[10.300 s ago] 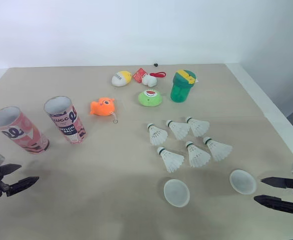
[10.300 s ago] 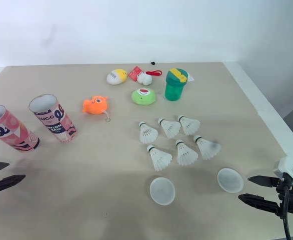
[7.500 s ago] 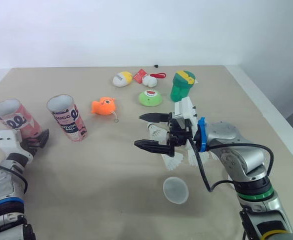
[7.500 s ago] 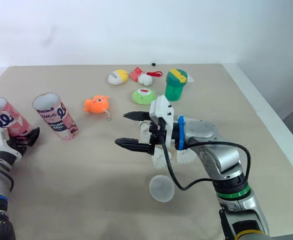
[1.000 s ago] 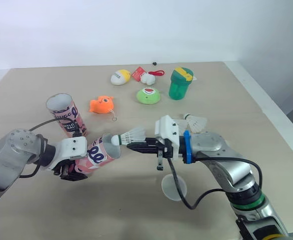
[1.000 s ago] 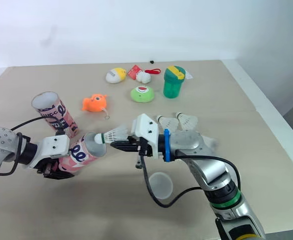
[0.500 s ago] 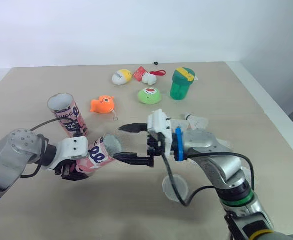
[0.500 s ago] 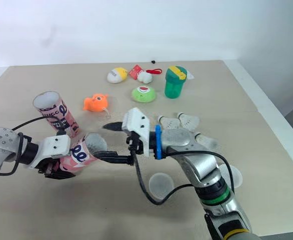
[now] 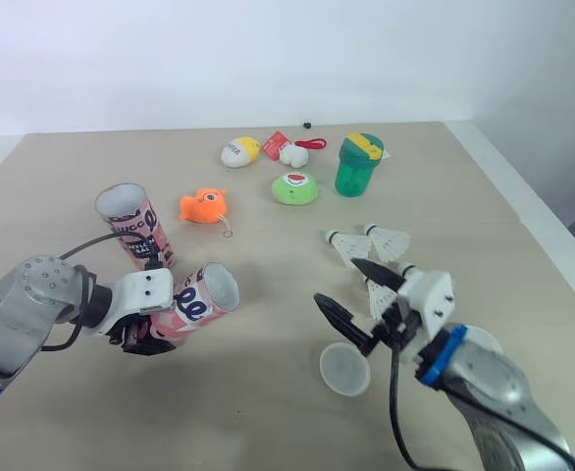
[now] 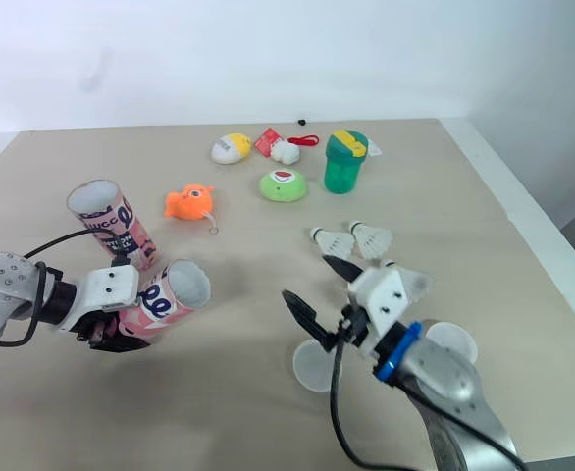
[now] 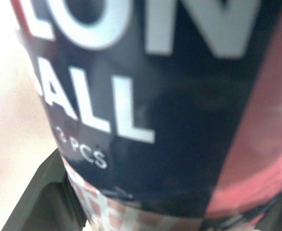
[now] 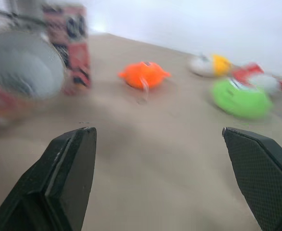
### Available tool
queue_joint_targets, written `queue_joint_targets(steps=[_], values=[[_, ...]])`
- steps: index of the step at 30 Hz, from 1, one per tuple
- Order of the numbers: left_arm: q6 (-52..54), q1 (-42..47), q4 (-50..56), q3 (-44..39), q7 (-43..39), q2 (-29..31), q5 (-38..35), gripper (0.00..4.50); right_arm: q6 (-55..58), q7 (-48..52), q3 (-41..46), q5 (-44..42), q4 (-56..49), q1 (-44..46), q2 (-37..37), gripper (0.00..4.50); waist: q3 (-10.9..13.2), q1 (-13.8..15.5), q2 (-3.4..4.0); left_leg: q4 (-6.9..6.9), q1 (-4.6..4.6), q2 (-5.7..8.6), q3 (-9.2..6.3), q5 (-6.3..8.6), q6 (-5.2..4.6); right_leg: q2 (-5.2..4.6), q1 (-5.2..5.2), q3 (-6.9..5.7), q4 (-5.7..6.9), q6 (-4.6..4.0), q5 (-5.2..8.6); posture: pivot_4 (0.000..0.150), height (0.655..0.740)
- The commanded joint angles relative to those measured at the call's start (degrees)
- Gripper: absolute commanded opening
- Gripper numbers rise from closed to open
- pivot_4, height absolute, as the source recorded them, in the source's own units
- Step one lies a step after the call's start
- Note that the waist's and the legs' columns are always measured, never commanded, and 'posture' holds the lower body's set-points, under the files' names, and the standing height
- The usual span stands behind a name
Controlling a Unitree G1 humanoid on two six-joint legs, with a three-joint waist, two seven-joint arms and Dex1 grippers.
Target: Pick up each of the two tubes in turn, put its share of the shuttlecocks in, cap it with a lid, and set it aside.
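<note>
- Pink cardboard sat in my left gripper [image 9: 148, 332], which squeezed the low end of the pink tube [image 9: 197, 297]. The tube was tipped on its side with its open mouth facing 3 o'clock.
- My right gripper [image 9: 336, 280] was wide open and held nothing. It hung at 3 o'clock from the tube's mouth, well apart from it.
- The shuttlecocks [image 9: 350, 248] lay on the table [image 9: 268, 412] at 1 o'clock from my right gripper. Two were easy to see, and more hid partly behind my fingers.
- I thought they lay too close together. My wide fingers could bump one away or grab two at once.
- The feathers looked soft, so a hard pinch there could bend them.
- The tube's mouth was a small target. If the tube slid or turned in my left grip, a shuttlecock could hit the rim and fall.
- If the mouth dipped down, anything inside could slide out. I could not tell what was inside.
- A lid [image 9: 345, 372] lay at 6 o'clock, just beside my right gripper. My arm could push it off its spot.
- The second tube [image 9: 130, 228] stood upright at 11 o'clock from the pink tube, quite near. A swing of my left arm could knock it over.
</note>
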State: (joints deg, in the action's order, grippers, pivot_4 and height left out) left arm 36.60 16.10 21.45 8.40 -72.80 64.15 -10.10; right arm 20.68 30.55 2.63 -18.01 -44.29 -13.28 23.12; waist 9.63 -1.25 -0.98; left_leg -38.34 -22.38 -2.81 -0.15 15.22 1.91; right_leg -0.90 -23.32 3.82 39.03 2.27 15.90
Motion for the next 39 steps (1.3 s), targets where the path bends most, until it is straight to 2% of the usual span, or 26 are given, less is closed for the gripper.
queue_joint_targets(steps=[1,4,11,22,39], values=[[-0.2,-1.2,0.7,2.0,-0.5,-0.6,-0.6,3.52,-6.1,-2.6,2.5,0.5,-2.6,-7.4,-2.9,4.47,0.0,0.0,0.01,0.0,0.01,0.02,0.05,0.0,0.0,0.0,-0.01,0.09,0.0,0.04,-0.01,0.15,0.74],[-0.9,-1.1,0.2,2.4,-0.5,-0.7,-0.3,3.52,-8.3,-1.9,1.7,1.5,-2.1,-12.1,-2.7,4.47,0.0,0.0,0.03,0.01,0.04,0.03,0.14,0.0,0.0,0.0,0.0,0.22,0.0,0.07,0.01,0.15,0.74],[-0.9,-0.6,0.2,2.9,-0.5,-1.4,0.0,3.52,-5.7,-5.0,2.3,-0.3,-0.6,-13.1,-4.2,4.47,0.0,0.0,0.01,-0.04,0.11,0.07,0.27,0.0,0.0,0.0,0.03,0.43,0.0,-0.06,0.08,0.15,0.74],[-0.1,-0.9,0.9,2.0,0.5,-1.6,-0.1,3.52,7.2,-11.1,1.6,-4.3,5.5,-2.0,-6.2,4.47,-0.1,0.0,0.05,-0.04,0.08,0.11,0.24,0.0,0.0,0.0,0.03,0.46,0.0,-0.03,0.08,0.15,0.74],[0.7,-2.2,2.4,1.6,1.6,-2.0,-0.8,3.52,9.3,-16.3,1.3,-2.8,12.4,6.2,-8.8,4.47,-0.1,0.0,0.1,-0.02,0.04,0.2,0.2,0.0,0.0,0.0,0.04,0.54,0.0,0.25,0.05,0.15,0.74]])
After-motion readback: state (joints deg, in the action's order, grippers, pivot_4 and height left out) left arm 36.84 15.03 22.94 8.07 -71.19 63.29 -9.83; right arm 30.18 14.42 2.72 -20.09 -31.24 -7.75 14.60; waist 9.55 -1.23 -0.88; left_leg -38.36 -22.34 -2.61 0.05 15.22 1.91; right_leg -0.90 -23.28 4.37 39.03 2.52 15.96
